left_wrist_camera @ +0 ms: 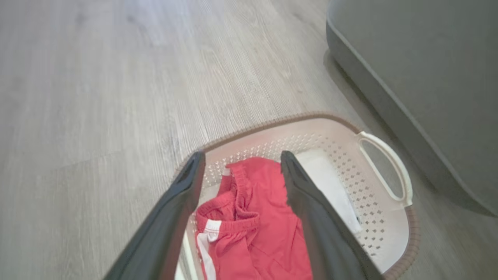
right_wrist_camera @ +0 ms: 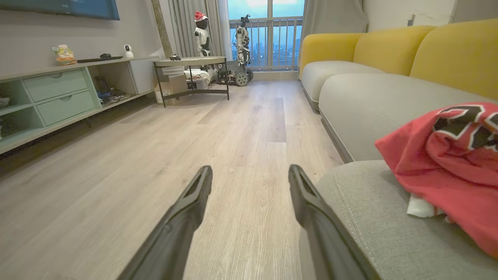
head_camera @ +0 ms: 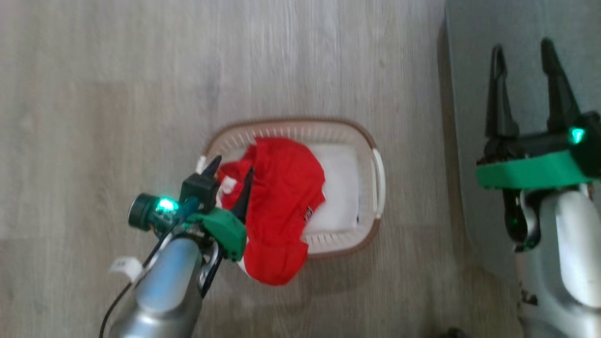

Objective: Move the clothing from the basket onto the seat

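The cream basket point(head_camera: 328, 241) stands on the wood floor, and red clothing point(head_camera: 281, 206) with white trim lies in it, spilling over its near rim. My left gripper point(head_camera: 232, 169) hovers open at the garment's left end. In the left wrist view the red waistband point(left_wrist_camera: 249, 210) lies between its spread fingers point(left_wrist_camera: 183, 194), inside the perforated basket point(left_wrist_camera: 385, 217). My right gripper point(head_camera: 522, 51) stands open and empty over the grey seat point(head_camera: 474, 70). In the right wrist view another red garment point(right_wrist_camera: 447, 167) with black-and-white numbers lies on the seat point(right_wrist_camera: 373, 225), to the right of the right gripper point(right_wrist_camera: 249, 169).
A flat white item point(head_camera: 338, 188) lies on the basket's bottom. The seat's edge point(left_wrist_camera: 389, 109) runs close beside the basket's white handle point(left_wrist_camera: 389, 163). Farther off stand yellow sofa backs point(right_wrist_camera: 389, 46), a low cabinet point(right_wrist_camera: 58, 89), a small table point(right_wrist_camera: 190, 62) and robot figures point(right_wrist_camera: 241, 42) by the window.
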You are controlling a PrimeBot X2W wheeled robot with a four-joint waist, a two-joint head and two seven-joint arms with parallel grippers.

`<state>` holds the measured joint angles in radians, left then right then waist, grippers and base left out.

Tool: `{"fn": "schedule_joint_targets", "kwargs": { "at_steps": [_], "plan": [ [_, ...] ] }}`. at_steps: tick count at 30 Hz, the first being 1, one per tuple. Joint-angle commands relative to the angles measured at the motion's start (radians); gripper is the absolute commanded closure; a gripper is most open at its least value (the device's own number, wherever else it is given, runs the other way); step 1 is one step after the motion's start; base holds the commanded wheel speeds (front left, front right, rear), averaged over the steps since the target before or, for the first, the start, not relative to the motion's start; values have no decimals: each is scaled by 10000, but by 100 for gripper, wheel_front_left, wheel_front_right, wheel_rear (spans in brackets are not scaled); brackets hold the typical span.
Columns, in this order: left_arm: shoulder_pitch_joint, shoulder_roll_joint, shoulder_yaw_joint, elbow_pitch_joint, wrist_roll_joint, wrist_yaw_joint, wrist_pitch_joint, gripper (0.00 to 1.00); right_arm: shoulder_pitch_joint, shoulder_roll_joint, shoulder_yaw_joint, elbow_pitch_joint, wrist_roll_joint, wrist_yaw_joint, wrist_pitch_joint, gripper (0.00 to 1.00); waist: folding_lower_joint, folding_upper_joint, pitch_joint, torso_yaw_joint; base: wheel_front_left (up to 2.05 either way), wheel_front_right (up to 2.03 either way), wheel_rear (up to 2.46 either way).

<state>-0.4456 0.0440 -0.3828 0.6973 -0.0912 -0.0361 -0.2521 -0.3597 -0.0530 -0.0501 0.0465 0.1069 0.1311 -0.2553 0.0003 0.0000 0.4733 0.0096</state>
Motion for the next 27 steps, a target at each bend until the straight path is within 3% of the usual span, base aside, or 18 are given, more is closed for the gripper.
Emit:
{"fn": "schedule_joint_targets", "kwargs": {
  "at_steps": [1, 6, 19, 27],
  "plan": [
    [-250, 65, 151, 15, 14, 15, -97, 0, -208, 28, 292, -412, 37, -4, -65, 0, -3, 0, 1234, -594, 0, 0, 0],
    [-1431, 64, -563, 1846, 123, 227, -97, 0, -804, 28, 540, -883, 157, -4, -65, 0, -3, 0, 2347, -1139, 0, 0, 0],
    [-3095, 161, -1225, 4451, 394, 910, -93, 0, -1626, 28, 912, -1650, 419, -4, -65, 0, -3, 0, 4047, -1868, 0, 0, 0],
    [-3768, 441, -1231, 5309, 412, 1375, -88, 0, -1768, 28, 986, -1755, 621, -4, -65, 0, -3, 0, 4539, -2149, 0, 0, 0]
  ]
}}
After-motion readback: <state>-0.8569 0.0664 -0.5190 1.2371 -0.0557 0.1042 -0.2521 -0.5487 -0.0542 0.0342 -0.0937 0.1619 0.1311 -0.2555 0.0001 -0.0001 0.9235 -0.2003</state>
